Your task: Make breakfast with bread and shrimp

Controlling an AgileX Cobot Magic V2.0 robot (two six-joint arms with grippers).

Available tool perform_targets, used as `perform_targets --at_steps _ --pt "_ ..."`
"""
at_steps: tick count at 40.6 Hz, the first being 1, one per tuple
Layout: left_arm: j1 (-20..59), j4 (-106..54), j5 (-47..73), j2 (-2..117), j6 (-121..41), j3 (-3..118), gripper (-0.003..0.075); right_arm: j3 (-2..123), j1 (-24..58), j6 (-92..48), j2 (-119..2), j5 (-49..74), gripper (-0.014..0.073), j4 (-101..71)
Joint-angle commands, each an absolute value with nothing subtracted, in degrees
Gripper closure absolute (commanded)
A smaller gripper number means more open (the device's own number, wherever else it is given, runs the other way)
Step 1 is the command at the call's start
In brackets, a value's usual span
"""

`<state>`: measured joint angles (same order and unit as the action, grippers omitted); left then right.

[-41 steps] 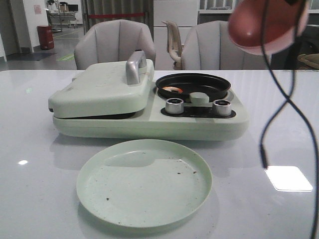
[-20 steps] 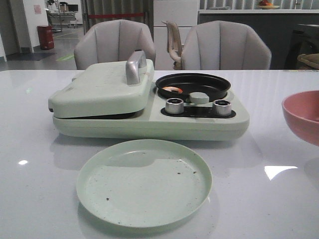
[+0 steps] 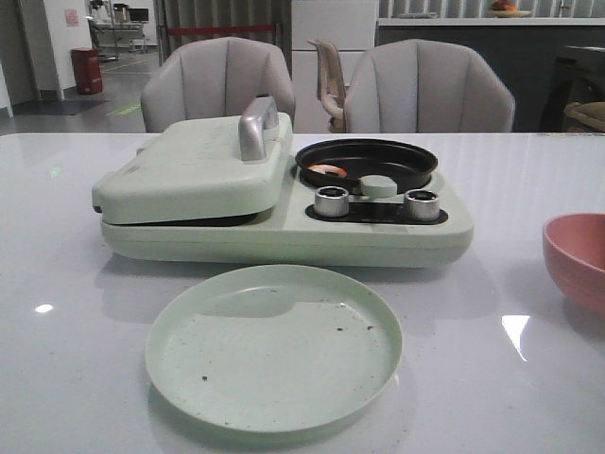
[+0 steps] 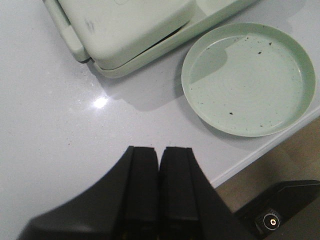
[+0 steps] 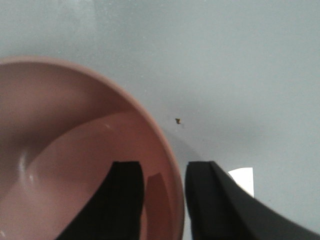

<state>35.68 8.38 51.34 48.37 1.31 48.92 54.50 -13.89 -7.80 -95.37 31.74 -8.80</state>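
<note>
The shrimp (image 3: 326, 169), a small pinkish-orange curl, lies in the black round pan (image 3: 367, 161) of the pale green breakfast maker (image 3: 284, 232). No bread shows; the maker's lid (image 3: 194, 170) is down. My left gripper (image 4: 160, 150) is shut on nothing, above bare table near the front edge. My right gripper (image 5: 164, 167) is open and straddles the rim of the pink bowl (image 5: 75, 150): one finger is inside and one outside, with a gap at the wall. Neither gripper shows in the front view.
An empty pale green plate (image 3: 274, 345) with dark crumbs lies in front of the maker, also seen as the plate (image 4: 248, 80) in the left wrist view. The pink bowl (image 3: 577, 260) stands at the table's right side. Two silver knobs (image 3: 331, 200) face forward. Chairs stand behind the table.
The pink bowl came down from high at the upper right, then lower, to the table at the right edge. The dangling cable left the view. Maker, plate and shrimp have not moved.
</note>
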Motion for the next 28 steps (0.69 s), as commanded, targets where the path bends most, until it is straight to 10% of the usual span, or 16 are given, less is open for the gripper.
perform_targets --at_steps 1,28 --pt "36.1 8.5 47.6 47.8 1.9 50.4 0.0622 55.8 -14.3 -8.6 -93.1 29.8 0.0141 -9.4" --pt "36.1 7.7 47.2 47.8 1.9 50.4 0.0622 53.3 5.3 -11.1 -62.7 42.3 0.0214 -8.4"
